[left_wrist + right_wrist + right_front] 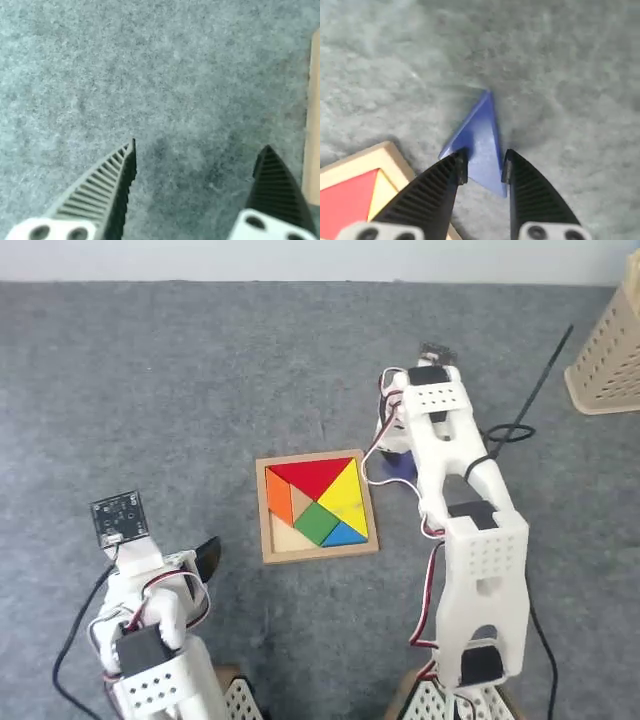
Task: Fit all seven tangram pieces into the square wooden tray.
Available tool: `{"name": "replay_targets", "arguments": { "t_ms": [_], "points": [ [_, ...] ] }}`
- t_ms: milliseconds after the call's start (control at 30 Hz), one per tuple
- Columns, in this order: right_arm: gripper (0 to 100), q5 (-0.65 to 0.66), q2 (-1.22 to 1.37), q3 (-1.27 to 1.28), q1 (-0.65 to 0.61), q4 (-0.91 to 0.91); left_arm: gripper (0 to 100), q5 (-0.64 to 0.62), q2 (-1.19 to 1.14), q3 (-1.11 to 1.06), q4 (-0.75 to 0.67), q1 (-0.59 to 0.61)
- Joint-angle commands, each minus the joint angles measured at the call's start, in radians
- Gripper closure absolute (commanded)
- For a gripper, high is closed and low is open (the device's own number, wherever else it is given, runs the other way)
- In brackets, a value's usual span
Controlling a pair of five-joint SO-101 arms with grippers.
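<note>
One blue triangle (477, 132) clamped in right hand (485, 161) beside wooden tray (380, 150), left hand (200, 146) spread apart over carpet (150, 60)

Tray (320, 554) mid-tabletop (200, 390), tangram pieces (318, 478) in it. Triangle piece (479, 132) on tabletop just right of tray, between right gripper (485, 160) fingers. Left gripper (200, 146) left of tray.

Looks like a small robotics lab to me: a worktop (150, 390) laid with grey felt, two white printed arms (165, 675) (480, 550) trailing loose wires (548, 365) either side of the wooden tray (320, 551), and a perforated beige basket (610, 350) well apart from it.
</note>
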State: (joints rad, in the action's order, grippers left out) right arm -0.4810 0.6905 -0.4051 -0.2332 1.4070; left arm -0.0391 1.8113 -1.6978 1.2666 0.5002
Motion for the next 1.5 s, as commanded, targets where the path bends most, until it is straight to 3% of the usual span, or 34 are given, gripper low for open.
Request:
{"name": "replay_targets", "arguments": {
  "t_ms": [0,167,400,567,1467],
  "points": [
    [88.7,-0.009,-0.047,-0.005,0.018,0.03,65,0.002,0.012,0.013,-0.002,-0.002],
    [88.7,0.038,-0.145,0.032,-0.005,0.05,65,0.002,0.012,0.013,-0.002,-0.002],
    [87.8,0.15,-0.245,0.173,-0.061,-0.094,65,0.002,0.012,0.013,-0.002,-0.002],
    [76.8,0.212,-0.245,0.173,-0.084,-0.107,65,0.002,0.012,0.013,-0.002,-0.002],
    [74.9,0.267,-0.068,0.087,-0.079,-0.13,65,0.002,0.012,0.013,-0.002,-0.002]
  ]
}}
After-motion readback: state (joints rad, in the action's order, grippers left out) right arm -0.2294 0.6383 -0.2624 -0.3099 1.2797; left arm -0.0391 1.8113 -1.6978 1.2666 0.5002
